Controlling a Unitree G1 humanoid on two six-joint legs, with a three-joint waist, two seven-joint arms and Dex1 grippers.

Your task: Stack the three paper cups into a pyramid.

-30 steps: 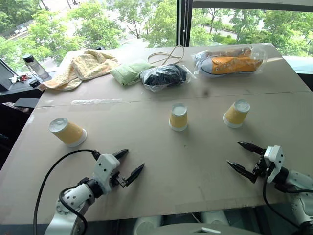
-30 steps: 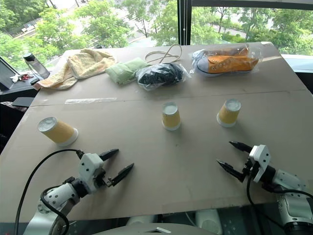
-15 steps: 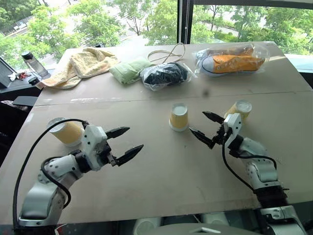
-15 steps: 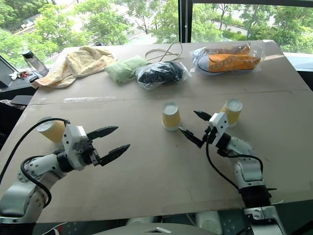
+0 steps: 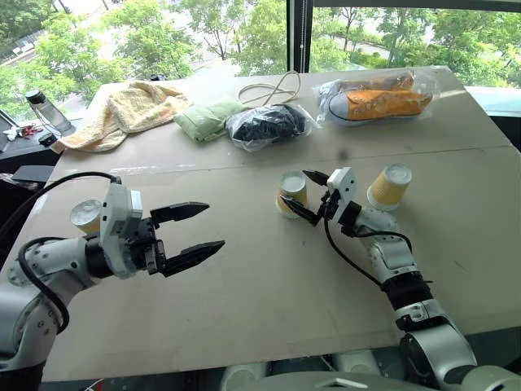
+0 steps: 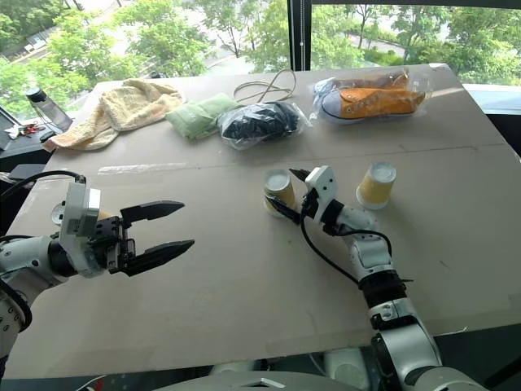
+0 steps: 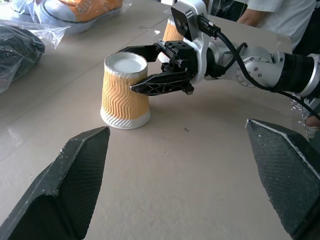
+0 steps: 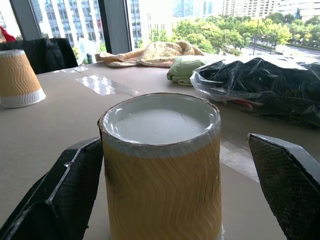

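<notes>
Three yellow-orange ribbed paper cups stand upside down on the table. My right gripper (image 5: 296,186) is open around the middle cup (image 5: 291,191), one finger on each side; the right wrist view shows this cup (image 8: 162,165) close up, with a wide gap to one finger (image 8: 287,185). The right cup (image 5: 389,186) stands apart, just beyond my right wrist. The left cup (image 5: 84,217) is partly hidden behind my left hand. My left gripper (image 5: 213,226) hangs open and empty above the table's left half, pointing toward the middle cup (image 7: 125,90).
Along the far side lie a yellow towel (image 5: 130,107), a green cloth (image 5: 207,119), a black item in a plastic bag (image 5: 269,124), a bagged orange shoe (image 5: 378,96) and a cord (image 5: 273,88). A bottle (image 5: 41,110) stands far left. A person (image 7: 280,15) is beyond the table.
My right gripper has swung left and forward from the table's near right edge to straddle the middle cup. My left gripper has risen off the table. Both stayed open.
</notes>
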